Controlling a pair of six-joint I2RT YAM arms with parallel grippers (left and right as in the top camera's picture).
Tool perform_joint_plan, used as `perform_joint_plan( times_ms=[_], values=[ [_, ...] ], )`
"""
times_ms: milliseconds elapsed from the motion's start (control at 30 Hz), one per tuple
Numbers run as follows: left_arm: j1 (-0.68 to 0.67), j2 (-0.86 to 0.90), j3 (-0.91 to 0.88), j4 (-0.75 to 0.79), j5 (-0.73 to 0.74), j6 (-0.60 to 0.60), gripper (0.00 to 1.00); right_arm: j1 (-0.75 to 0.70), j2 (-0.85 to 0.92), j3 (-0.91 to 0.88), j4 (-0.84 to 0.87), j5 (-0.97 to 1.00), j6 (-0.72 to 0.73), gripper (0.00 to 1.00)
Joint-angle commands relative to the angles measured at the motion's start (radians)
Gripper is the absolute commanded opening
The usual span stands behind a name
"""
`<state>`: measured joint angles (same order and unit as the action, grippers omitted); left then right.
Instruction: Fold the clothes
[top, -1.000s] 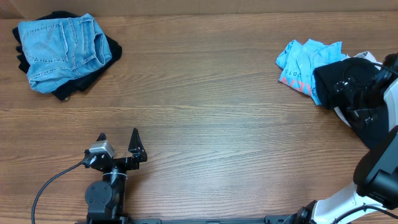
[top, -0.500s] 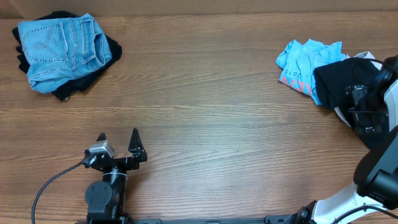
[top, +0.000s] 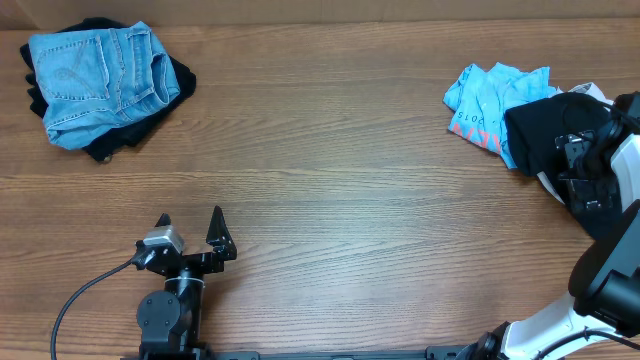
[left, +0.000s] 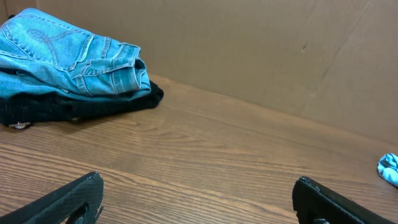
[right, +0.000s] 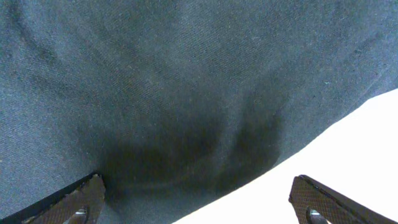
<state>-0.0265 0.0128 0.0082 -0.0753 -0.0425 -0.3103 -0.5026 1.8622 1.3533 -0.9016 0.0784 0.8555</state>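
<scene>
Denim, blue and folded (top: 100, 78), lies on a black piece (top: 118, 142) at ten o'clock on the wooden table (top: 330, 150) in the overhead view. A light-blue printed tee (top: 485, 100) sits crumpled at two o'clock. Its right edge touches a black garment (top: 540, 135), and a bit of white cloth (top: 592, 92) shows at the far edge of that garment.

The left gripper (top: 190, 222) rests at seven o'clock, well apart from every garment. Its jaws are spread wide and hold nothing (its own camera looks across bare wood to the denim stack (left: 68, 56) and a cardboard wall (left: 249, 50)).

The right gripper (right: 199, 199) is over the black garment at three o'clock. Its fingers (right: 74, 196) stand wide apart, with dark fabric (right: 155, 93) filling its wrist view and white cloth (right: 348, 162) at five o'clock. I cannot tell whether the tips touch the fabric.
</scene>
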Motion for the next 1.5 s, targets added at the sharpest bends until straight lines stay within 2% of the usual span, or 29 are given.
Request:
perform_joint_plan(
  times_ms=[0, 67, 233, 433, 500, 633, 833, 933, 1033, 1300, 1400, 1467],
  values=[
    [-0.006, -0.008, -0.003, 0.004, -0.016, 0.019, 1.00, -0.004, 0.000, -0.006, 0.019, 0.027, -0.014, 1.00],
    [-0.006, -0.008, -0.003, 0.004, -0.016, 0.019, 1.00, -0.004, 0.000, -0.003, 0.030, 0.050, -0.047, 1.00],
    [-0.006, -0.008, -0.003, 0.004, -0.016, 0.019, 1.00, -0.004, -0.001, 0.071, 0.042, 0.053, -0.250, 1.00],
    [-0.006, -0.008, -0.003, 0.004, -0.016, 0.019, 1.00, -0.077, -0.001, 0.286, -0.016, 0.053, -0.285, 1.00],
    [-0.006, -0.008, -0.003, 0.004, -0.016, 0.019, 1.00, -0.117, -0.001, 0.290, 0.019, 0.052, -0.293, 1.00],
    [-0.006, -0.008, -0.003, 0.004, -0.016, 0.019, 1.00, -0.160, 0.017, 0.290, 0.116, 0.052, -0.463, 1.00],
    [-0.006, -0.008, -0.003, 0.004, -0.016, 0.019, 1.00, -0.161, 0.131, 0.290, 0.189, 0.061, -0.472, 1.00],
    [-0.006, -0.008, -0.003, 0.004, -0.016, 0.019, 1.00, -0.177, 0.153, 0.290, 0.236, 0.087, -0.555, 1.00],
    [-0.006, -0.008, -0.003, 0.004, -0.017, 0.019, 1.00, -0.206, 0.153, 0.290, 0.240, 0.150, -0.568, 1.00],
    [-0.006, -0.008, -0.003, 0.004, -0.017, 0.019, 1.00, -0.288, 0.222, 0.290, 0.211, 0.098, -0.625, 1.00],
    [-0.006, -0.008, -0.003, 0.004, -0.016, 0.019, 1.00, -0.284, 0.232, 0.290, 0.212, 0.077, -0.625, 0.93],
    [-0.006, -0.008, -0.003, 0.004, -0.016, 0.019, 1.00, -0.282, 0.232, 0.290, 0.208, 0.077, -0.628, 0.84]
  ],
)
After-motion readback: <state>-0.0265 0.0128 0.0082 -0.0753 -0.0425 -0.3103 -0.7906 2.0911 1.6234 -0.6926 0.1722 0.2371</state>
